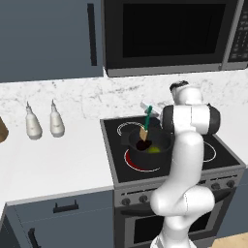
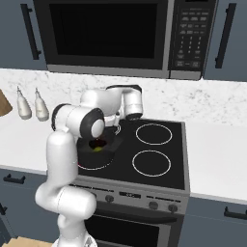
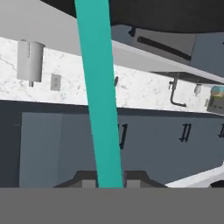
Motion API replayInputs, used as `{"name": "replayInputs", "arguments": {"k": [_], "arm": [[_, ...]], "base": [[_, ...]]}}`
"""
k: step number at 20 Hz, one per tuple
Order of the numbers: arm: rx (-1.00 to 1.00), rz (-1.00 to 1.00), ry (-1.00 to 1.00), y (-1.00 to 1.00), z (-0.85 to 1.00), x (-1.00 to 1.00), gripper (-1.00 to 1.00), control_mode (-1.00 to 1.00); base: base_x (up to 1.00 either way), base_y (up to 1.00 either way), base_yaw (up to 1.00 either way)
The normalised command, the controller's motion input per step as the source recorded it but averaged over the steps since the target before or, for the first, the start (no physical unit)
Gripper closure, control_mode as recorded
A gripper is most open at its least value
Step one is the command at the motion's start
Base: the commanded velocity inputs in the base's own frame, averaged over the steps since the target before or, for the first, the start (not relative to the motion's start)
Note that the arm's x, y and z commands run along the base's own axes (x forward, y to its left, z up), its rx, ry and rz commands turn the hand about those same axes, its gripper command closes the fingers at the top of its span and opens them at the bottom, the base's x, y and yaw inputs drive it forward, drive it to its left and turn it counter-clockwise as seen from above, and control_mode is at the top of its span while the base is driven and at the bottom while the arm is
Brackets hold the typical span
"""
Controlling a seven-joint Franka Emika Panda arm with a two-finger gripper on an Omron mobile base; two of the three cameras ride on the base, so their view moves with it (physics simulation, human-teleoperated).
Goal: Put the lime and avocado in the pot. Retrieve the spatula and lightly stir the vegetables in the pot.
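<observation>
In the left base view, the pot (image 1: 147, 147) sits on the front left burner of the stove (image 1: 223, 162), whose ring glows red under it. The spatula (image 1: 146, 122) stands nearly upright over the pot: its teal handle rises and leans slightly to the right toward the gripper (image 1: 151, 110), and its tan blade points down, its tip just inside the pot's rim. Below the blade lies the dark avocado (image 1: 142, 144), and just to its right the yellow-green lime (image 1: 154, 150); both rest on the pot's floor. The gripper's pale body meets the handle's top end beside the arm's dark wrist. Two white squeeze bottles (image 1: 34, 124) stand close together to the left on the counter (image 1: 58, 164), and a microwave (image 1: 169, 34) hangs above the stove.

In the right base view, the arm's elbow covers much of the pot (image 2: 103, 147). Inside what shows of it, the lime (image 2: 97, 149) lies close in front of a dark reddish patch that seems to be the avocado (image 2: 99, 143). The spatula's blade is hidden behind the arm here.

In the hand view, the teal handle (image 3: 99, 92) runs the picture's full height as a straight band, slightly tilted, its lower end pinched between the two dark fingertips (image 3: 87, 180). The jaws are closed tight on it.
</observation>
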Motion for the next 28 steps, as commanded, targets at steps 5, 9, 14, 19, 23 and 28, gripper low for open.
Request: {"name": "replayInputs", "arguments": {"k": [5, 9, 14, 19, 23, 28], "arm": [[-0.01, 0.09, 0.00, 0.00, -0.39, -0.67, 1.00, -1.00], [-0.10, 0.04, 0.22, 0.00, 0.00, -0.91, 1.00, -1.00], [-0.23, 0.01, 0.46, 0.00, 0.06, -0.66, 1.00, -1.00], [-0.08, 0.01, 0.15, 0.00, 0.71, 0.06, 1.00, -1.00], [-0.01, 0.12, 0.20, 0.08, 0.02, 0.33, 1.00, -1.00], [0.00, 0.21, 0.20, 0.12, -0.25, 0.49, 1.00, -1.00]], "base": [[0.00, 0.00, 0.00], [0.00, 0.00, 0.00], [0.00, 0.00, 0.00], [0.00, 0.00, 0.00], [0.00, 0.00, 0.00], [0.00, 0.00, 0.00]]}}
